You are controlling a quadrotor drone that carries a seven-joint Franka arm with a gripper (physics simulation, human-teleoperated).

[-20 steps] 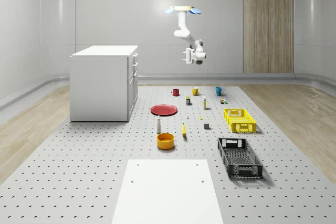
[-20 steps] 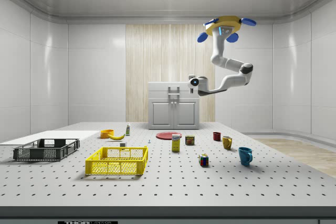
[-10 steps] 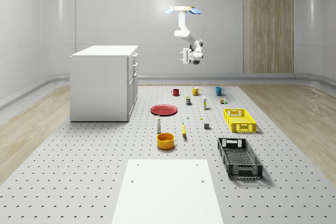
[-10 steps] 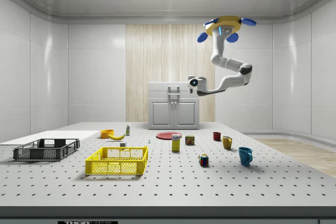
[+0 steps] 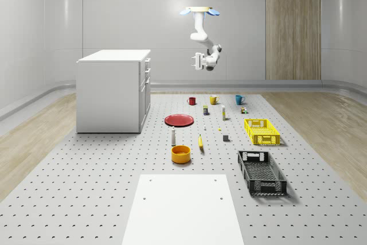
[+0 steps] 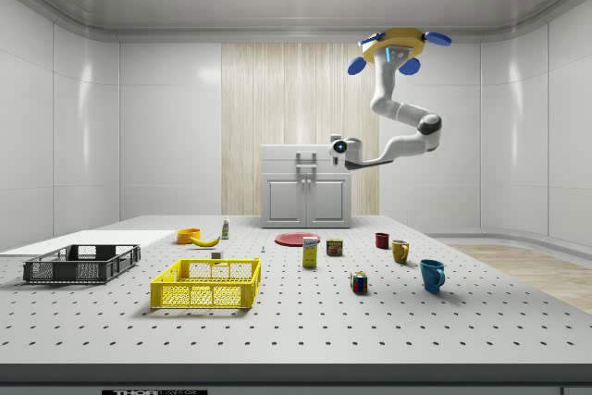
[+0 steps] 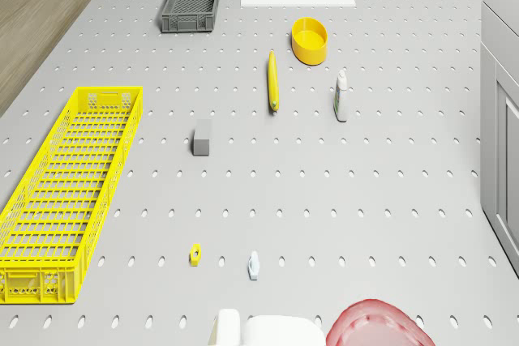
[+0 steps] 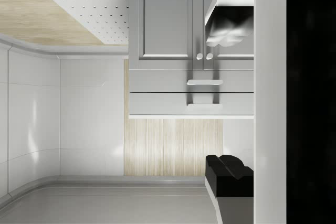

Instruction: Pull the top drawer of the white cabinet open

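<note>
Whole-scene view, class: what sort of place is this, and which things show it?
Probably a simulated robotics test room: a perforated grey floor, a lone white cabinet, household items laid in rows, and a drone hovering above them.

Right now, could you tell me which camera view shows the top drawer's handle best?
The wrist view: it faces the white cabinet's front, with the top drawer handle plain. The side view shows the handle small and distant. The whole-scene view shows the cabinet edge-on, its handles mere bumps.

Cabinet (image 5: 113, 90) at the whole-scene view's left, plate (image 5: 179, 120) beside its front, mugs (image 5: 213, 100) behind, two crates (image 5: 262, 131) at right, bowl (image 5: 180, 154) nearer, drone (image 5: 199, 11) hovering above the mugs
</note>
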